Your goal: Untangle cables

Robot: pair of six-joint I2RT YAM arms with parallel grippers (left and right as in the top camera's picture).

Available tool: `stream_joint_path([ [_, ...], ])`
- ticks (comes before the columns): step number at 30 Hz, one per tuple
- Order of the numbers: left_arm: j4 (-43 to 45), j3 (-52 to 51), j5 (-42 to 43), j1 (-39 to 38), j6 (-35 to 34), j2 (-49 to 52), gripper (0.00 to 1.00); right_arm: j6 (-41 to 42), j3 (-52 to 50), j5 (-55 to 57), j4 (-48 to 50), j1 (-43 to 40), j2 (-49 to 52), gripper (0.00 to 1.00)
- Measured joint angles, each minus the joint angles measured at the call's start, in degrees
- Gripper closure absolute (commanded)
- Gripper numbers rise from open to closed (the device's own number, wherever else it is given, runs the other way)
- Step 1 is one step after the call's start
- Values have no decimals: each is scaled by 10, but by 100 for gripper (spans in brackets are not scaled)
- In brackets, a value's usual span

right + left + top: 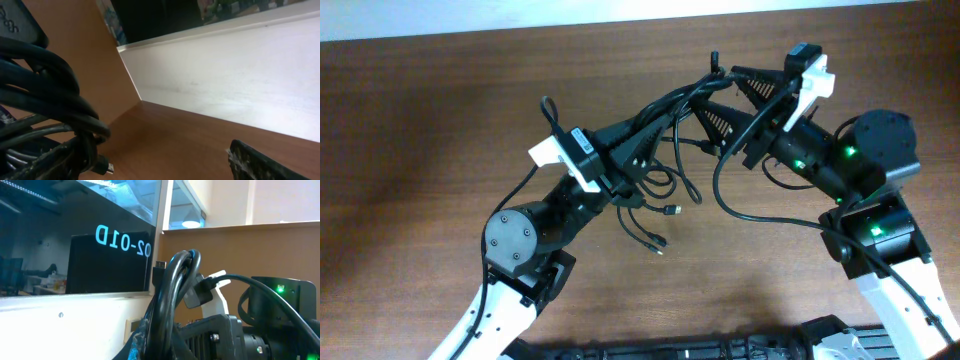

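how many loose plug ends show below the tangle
3: one plug end just below the cables, two more plug ends nearer the robot; others may be hidden in the tangle.

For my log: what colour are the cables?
The cables are black, clearest in the overhead view.

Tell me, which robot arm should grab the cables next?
Right, probably. The right gripper is wide open, and the cables seem to run between its jaws, so it can just close. The left gripper is already shut on them.
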Motion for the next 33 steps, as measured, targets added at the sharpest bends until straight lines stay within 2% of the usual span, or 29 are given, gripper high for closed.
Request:
stream_joint_path([
  [23,18,0,0,0,0,14,100,0,4,22,-27,2,14,10],
  [29,56,-2,6,0,2,17,100,-2,12,20,-42,4,13,10],
  [30,91,-1,10,0,2,14,100,-7,11,41,-57,2,19,10],
  [33,104,0,12,-2,2,0,100,-13,4,61,-78,0,34,10],
])
